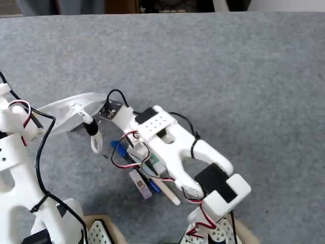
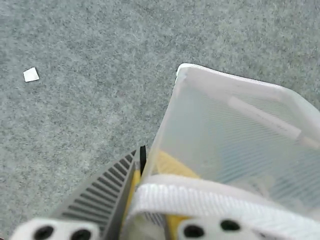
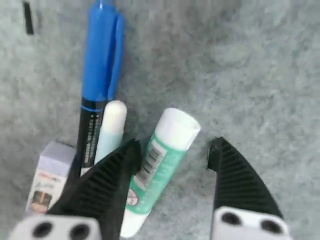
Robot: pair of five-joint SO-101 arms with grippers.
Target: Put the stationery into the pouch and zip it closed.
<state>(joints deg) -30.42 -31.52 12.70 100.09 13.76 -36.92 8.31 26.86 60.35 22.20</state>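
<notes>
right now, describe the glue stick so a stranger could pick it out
On the grey table, find the stationery pile beside the clear pouch. The glue stick lies under the open right gripper. It alone has a green body and white cap, unlike the blue pen.

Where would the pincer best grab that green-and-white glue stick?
Probably across the middle of the glue stick, from straight above. It lies flat, and its round barrel is narrow enough for the open right pincer, with bare mat on one side and the pale white-and-blue stick on the other.
</notes>
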